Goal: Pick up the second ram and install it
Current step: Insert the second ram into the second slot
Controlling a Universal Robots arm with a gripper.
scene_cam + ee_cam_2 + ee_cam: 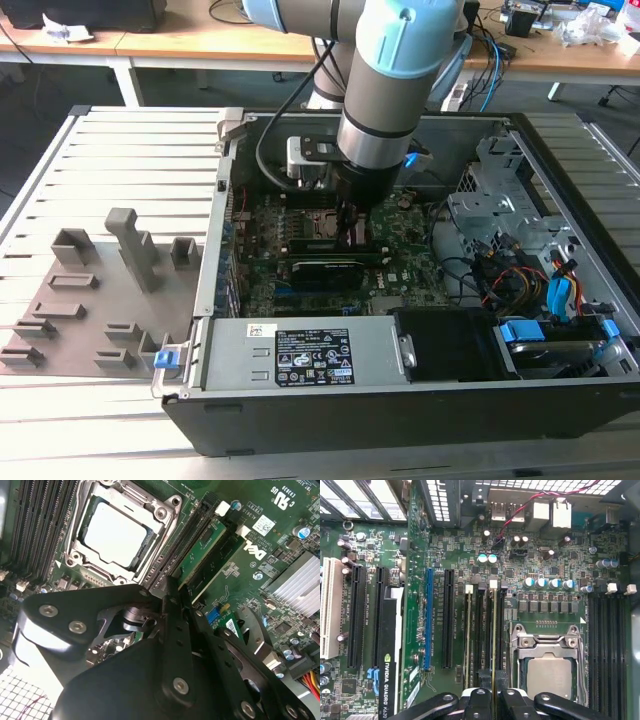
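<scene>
At the left of the exterior view, a grey tray (90,310) of upright blocks lay on the slatted surface (130,160), just beside the open computer case (400,420). Those blocks appeared to be stands for parts awaiting installation, and none visibly carried a green stick. Moving right toward the middle of that frame, the arm (385,90) reached straight down into the case, with its tool (352,222) low over the motherboard (400,240) — close beside the CPU socket (318,226).

In the first wrist view, the tool (494,700) sat at the lower middle of the frame, its fingers (479,697) closed from both sides on the second ram (493,645). The stick showed edge-on as a thin line running up from the fingers along a memory slot, just left of the CPU socket (547,665). It seemed held upright so its edge could meet the slot squarely; whether it was fully seated could not be told.

In the second wrist view, another stick (202,550) stood in a neighbouring slot at the upper right — likely the first one, already installed.
</scene>
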